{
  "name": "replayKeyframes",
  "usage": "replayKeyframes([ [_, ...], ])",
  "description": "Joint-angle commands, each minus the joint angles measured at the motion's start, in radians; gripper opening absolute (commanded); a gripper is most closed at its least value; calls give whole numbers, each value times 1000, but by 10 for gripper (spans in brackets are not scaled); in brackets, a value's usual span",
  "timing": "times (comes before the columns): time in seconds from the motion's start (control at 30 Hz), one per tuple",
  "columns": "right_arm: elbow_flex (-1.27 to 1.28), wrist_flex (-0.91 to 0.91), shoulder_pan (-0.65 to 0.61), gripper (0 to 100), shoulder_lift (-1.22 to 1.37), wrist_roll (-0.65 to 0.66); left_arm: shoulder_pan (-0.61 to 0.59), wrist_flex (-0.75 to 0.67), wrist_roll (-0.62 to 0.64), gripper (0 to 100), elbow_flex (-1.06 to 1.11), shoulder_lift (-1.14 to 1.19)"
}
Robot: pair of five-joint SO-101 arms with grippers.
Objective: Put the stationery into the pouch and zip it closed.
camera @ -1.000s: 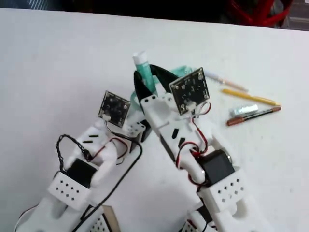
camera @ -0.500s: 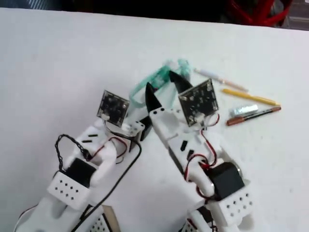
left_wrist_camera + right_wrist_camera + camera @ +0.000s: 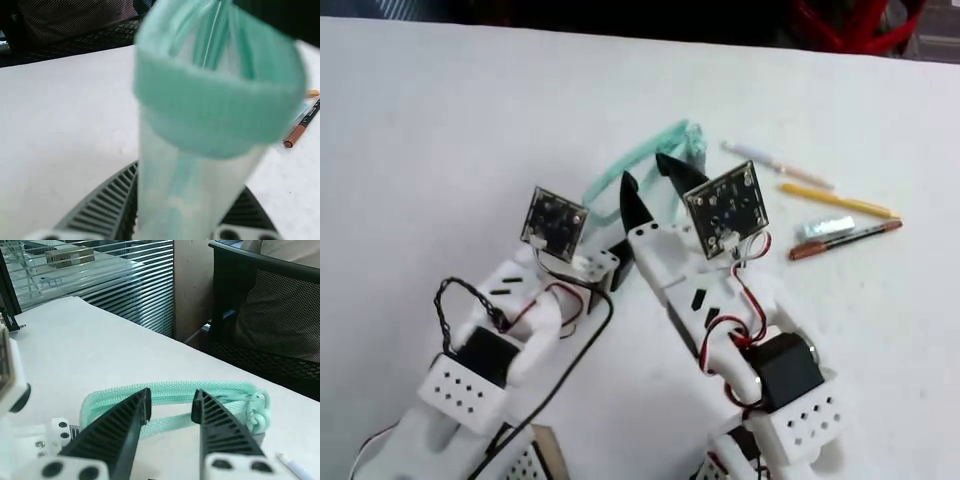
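The pouch (image 3: 638, 168) was gripped by the left claw (image 3: 175, 205), unzipped; the right claw (image 3: 171, 399) was spread open, empty, beside it. Pens (image 3: 838, 203) near the pouch were not yet packed.

Left gripper (image 3: 187, 220) clamped, right gripper (image 3: 171, 401) parted.

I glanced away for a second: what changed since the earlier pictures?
The right claw let go of the teal-and-white stick over the pouch and drew back slightly, open. The left claw kept holding the pouch; the pens stayed put on the table.
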Motion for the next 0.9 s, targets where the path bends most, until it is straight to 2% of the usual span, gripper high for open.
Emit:
replayKeyframes([
  [0.0,-43,4,10,127,-8,2,-18,-26,5,199,-9,-13],
  [0.17,-46,4,15,127,-8,2,-18,-26,5,199,-9,-13],
  [0.27,-48,-2,62,127,-10,2,-18,-26,5,199,-9,-13],
  [0.6,-52,-13,412,129,13,-20,-42,-84,5,162,14,-13],
  [0.77,46,-51,539,130,127,-219,-68,-180,5,159,66,-13],
  [0.87,129,-168,561,130,243,-250,-68,-181,5,158,69,-13],
])
